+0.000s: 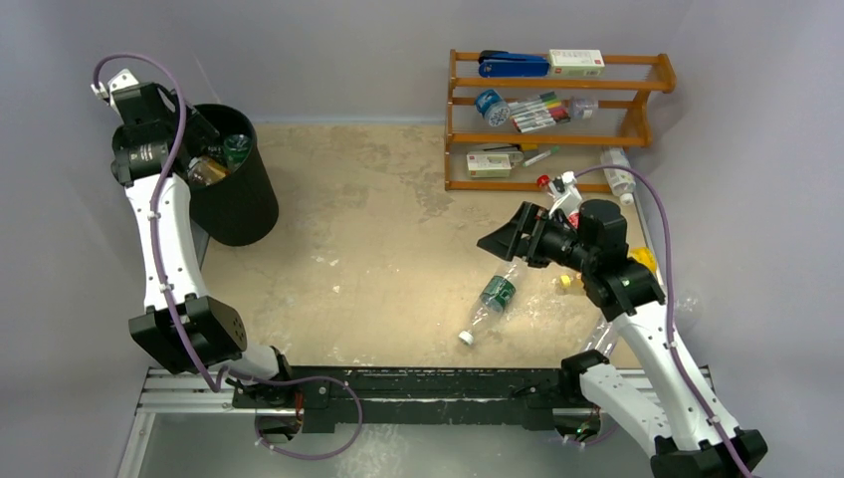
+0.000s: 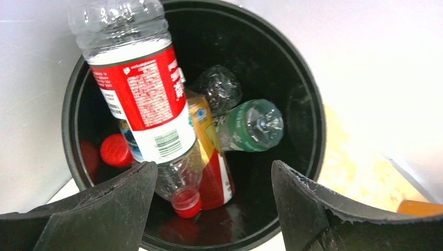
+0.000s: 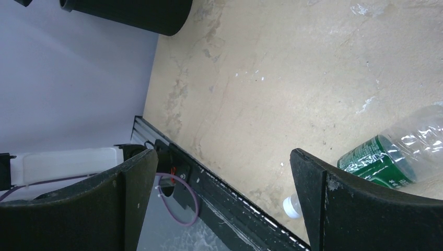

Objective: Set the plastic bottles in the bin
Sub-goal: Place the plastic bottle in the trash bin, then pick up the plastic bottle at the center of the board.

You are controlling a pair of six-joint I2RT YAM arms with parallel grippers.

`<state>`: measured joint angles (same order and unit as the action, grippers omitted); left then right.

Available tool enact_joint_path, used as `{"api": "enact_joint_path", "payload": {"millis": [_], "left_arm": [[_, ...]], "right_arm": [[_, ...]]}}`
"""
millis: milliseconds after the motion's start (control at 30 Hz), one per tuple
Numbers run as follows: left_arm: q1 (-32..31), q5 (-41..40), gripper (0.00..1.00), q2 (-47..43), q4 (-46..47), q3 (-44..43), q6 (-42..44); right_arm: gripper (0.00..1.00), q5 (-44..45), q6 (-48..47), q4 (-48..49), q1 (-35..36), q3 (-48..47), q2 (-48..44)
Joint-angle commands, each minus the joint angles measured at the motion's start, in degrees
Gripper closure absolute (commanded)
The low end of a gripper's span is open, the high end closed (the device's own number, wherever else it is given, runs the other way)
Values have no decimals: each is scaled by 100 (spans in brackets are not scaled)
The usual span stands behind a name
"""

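The black bin (image 1: 239, 204) stands at the far left of the table, and my left gripper (image 2: 214, 204) hangs over its mouth, open. A clear bottle with a red and white label (image 2: 141, 99) points cap down into the bin, just beside my left finger (image 2: 104, 209), with nothing pinching it. Inside lie a green-tinted bottle (image 2: 253, 125), an orange-labelled one (image 2: 211, 157) and a red cap (image 2: 116, 150). A green-labelled bottle (image 1: 495, 296) lies on the table below my open right gripper (image 1: 503, 239); in the right wrist view this bottle (image 3: 397, 151) shows past the right finger.
An orange wooden rack (image 1: 557, 124) with markers and boxes stands at the back right. More bottles lie near it (image 1: 618, 171) and around my right arm, one yellow (image 1: 645, 261). The black rail (image 1: 418, 383) runs along the near edge.
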<state>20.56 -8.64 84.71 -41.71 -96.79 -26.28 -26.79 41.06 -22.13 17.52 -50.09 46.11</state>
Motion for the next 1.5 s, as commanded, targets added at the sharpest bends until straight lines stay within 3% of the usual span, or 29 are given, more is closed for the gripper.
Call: {"api": "enact_joint_path", "payload": {"millis": [0, 200, 500, 733, 1000, 1200, 1467], "left_arm": [[2, 572, 20, -198, -65, -555, -198], [-520, 1193, 18, -292, -331, -837, -254], [-2805, 859, 17, -347, -580, -927, -422], [-4717, 49, 16, -222, -851, -812, -436], [-6574, -802, 16, 16, -625, -18, -672], [-7228, -979, 16, 134, -266, 622, -745], [-7663, -1265, 16, 350, 40, 1132, -1000]], "right_arm": [[0, -184, 51, 314, -12, -69, 42], [0, -169, 69, 346, -12, -158, 108], [0, 169, -7, 74, -12, -693, 140], [0, 435, 141, -92, -12, -691, -152], [0, 1154, 130, -398, -21, -720, -370], [0, 1950, 186, -550, -20, -678, -468], [0, 1725, -120, -249, -21, -469, -311]]}}
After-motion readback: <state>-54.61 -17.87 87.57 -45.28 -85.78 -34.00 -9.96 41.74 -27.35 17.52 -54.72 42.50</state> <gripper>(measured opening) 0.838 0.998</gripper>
